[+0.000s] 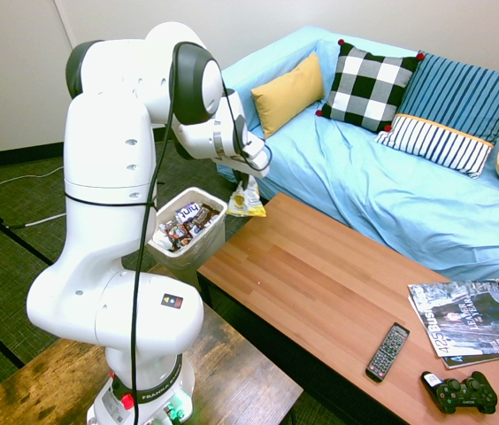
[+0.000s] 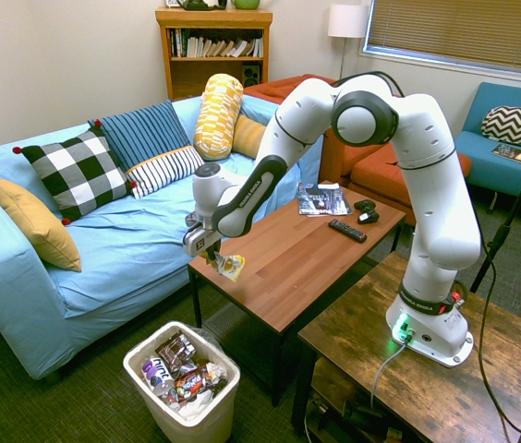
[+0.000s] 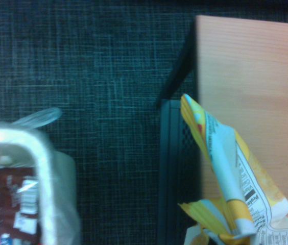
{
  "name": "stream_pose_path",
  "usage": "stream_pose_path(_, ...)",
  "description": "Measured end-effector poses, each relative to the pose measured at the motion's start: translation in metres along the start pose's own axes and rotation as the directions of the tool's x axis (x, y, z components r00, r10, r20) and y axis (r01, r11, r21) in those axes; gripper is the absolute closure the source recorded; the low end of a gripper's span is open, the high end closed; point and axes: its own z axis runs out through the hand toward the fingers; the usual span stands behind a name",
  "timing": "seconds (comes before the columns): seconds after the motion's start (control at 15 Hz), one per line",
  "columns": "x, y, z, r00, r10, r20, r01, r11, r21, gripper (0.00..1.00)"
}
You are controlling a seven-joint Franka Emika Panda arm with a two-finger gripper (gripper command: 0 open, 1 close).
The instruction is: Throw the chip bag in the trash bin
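The chip bag (image 1: 247,201) is seen in the first exterior view clamped in the jaws of the gripper (image 1: 248,181), lifted off the desk (image 1: 338,283) at its far corner, just beside the trash bin (image 1: 189,232) but not above it. In the second exterior view the bag (image 2: 230,267) is shown hanging over the desk edge (image 2: 242,291), the bin (image 2: 185,389) lower and nearer. In the wrist view the bin rim (image 3: 42,153) is well apart from the bag (image 3: 225,184). Pickup is judged done; carry and release remain.
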Motion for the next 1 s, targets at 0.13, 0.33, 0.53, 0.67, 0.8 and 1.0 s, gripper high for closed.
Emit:
stream_pose_path(0.13, -0.040, -0.028, 0.002, 1.000, -0.027, 0.002, 0.027, 1.000, -0.013, 1.00)
stream_pose_path(0.33, -0.095, -0.068, 0.020, 0.997, -0.073, 0.013, 0.073, 0.997, -0.026, 1.00)
stream_pose_path(0.53, -0.149, -0.094, 0.050, 0.992, -0.124, 0.032, 0.125, 0.990, -0.060, 1.00)
stream_pose_path(0.67, -0.176, -0.099, 0.076, 0.988, -0.144, 0.051, 0.149, 0.984, -0.097, 0.00)
stream_pose_path(0.8, -0.189, -0.101, 0.093, 0.986, -0.156, 0.056, 0.162, 0.979, -0.121, 0.00)
stream_pose_path(1.0, -0.193, -0.105, 0.103, 0.986, -0.156, 0.059, 0.162, 0.979, -0.125, 0.00)
